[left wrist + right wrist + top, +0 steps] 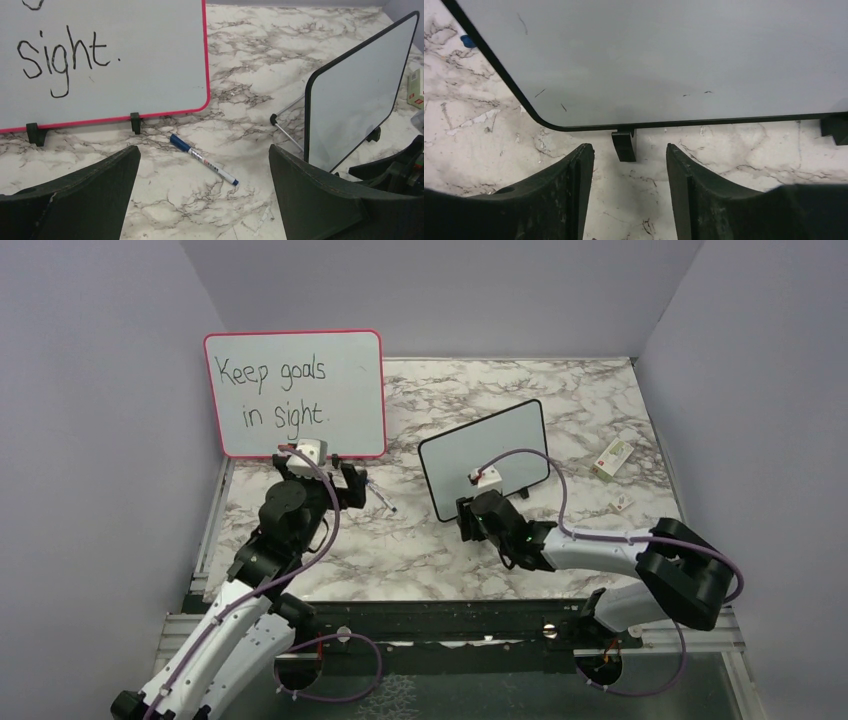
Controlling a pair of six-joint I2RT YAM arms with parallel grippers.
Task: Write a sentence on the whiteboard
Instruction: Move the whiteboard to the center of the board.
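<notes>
Top view: whiteboard (500, 435) stood near the centre of the table (400, 550), turned at an angle. Pink board (295, 395) was at 10 o'clock from it, a small box (612, 455) at 3 o'clock. Both arms reached in, but I couldn't read either jaw gap from up there.

Left wrist view settled one: left gripper (203, 149) had its jaws spread wide and held nothing. Marker (204, 160) lay flat on the table beyond them, blue end toward 10 o'clock, clear of both fingers. Only this view showed a thin prop rod (287, 131) low behind the whiteboard's left edge.

Right wrist view settled the other: right gripper (629, 147) had its jaws apart with nothing gripped. One black foot (625, 145) of the whiteboard sat at 12 o'clock, just at the mouth of the gap. I couldn't tell whether it touched.

Whiteboard itself had a thin black frame with rounded corners and a pale grey-white face. A few small dark flecks near the lower edge were visible only from the right wrist.
</notes>
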